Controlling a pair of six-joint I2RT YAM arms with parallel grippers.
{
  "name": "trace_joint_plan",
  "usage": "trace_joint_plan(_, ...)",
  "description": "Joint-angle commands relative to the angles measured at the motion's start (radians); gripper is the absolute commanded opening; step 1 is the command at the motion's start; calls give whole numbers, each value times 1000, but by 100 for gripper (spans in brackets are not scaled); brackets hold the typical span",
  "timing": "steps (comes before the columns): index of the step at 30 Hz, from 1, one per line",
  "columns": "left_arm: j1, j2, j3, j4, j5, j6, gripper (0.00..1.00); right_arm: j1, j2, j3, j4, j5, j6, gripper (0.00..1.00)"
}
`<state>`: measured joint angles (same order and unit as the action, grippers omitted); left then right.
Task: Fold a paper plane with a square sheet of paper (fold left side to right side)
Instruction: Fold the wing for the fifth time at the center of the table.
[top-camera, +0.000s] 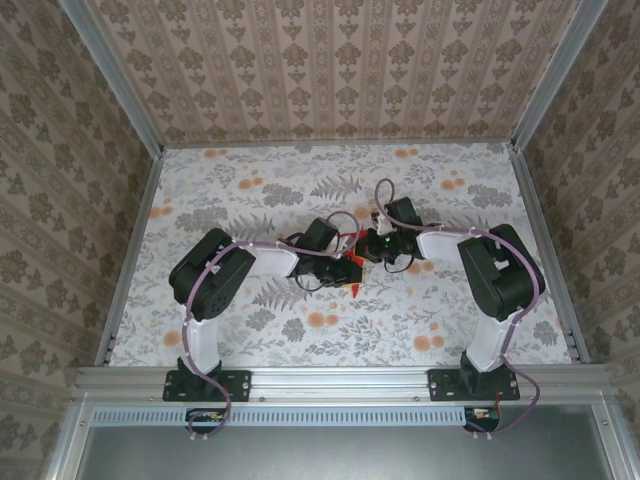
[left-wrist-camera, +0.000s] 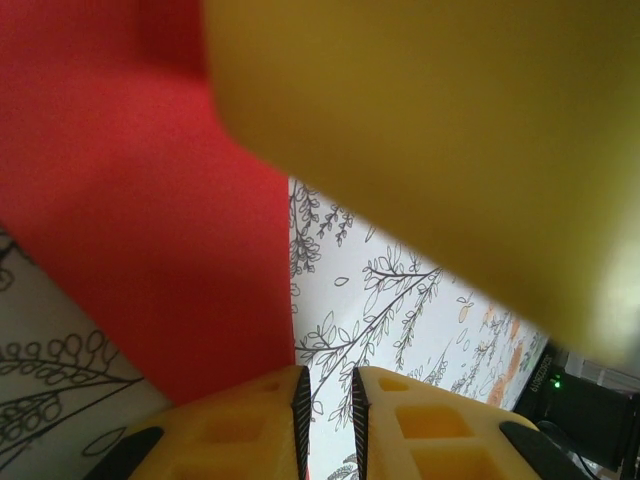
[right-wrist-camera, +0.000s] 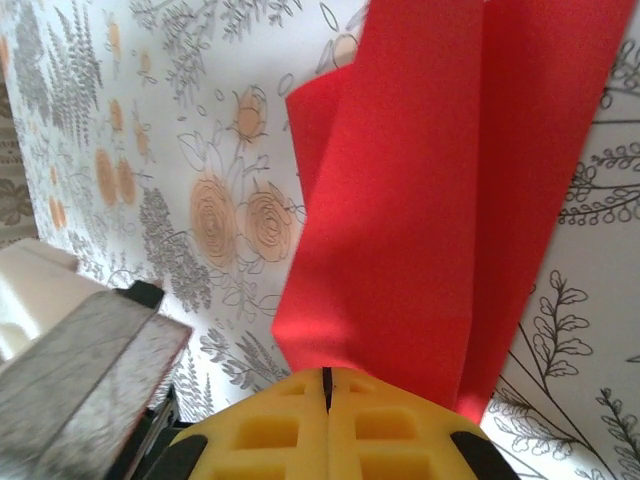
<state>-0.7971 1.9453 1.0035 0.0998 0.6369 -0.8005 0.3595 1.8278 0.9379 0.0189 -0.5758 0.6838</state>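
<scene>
Two noted: right gripper (right-wrist-camera: 327, 385) pinching thin red creased paper sheet (right-wrist-camera: 420, 200), left gripper (left-wrist-camera: 328, 385) barely ajar, empty; likely needed edges aligned before pressing.

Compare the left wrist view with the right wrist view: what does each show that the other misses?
Left wrist: the left gripper slightly parted over bare tabletop, the red paper beside its finger, a blurred yellow shape overhead. Right wrist: the right gripper shut on the paper's near edge, the paper's folded layers, orange flowers. Both: the red paper and the patterned tabletop.
</scene>
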Motion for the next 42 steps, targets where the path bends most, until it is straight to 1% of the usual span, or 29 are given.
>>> trace_joint_plan(1,-17,18,-28,-115,-36,10,22,3,31,48,-44,36,-34,2)
trace_joint_plan(10,-16,21,-29,-120,-30,14,22,2,64,106,-171,156,-110,2)
trace_joint_plan(22,-16,21,-31,-123,-29,16,22,-15,118,169,-234,224,-157,2)
trace_joint_plan(32,-17,25,-33,-123,-26,11,22,-45,150,236,-243,232,-173,2)
trace_joint_plan(42,-17,27,-36,-117,-25,11,22,-87,199,316,-259,213,-185,2)
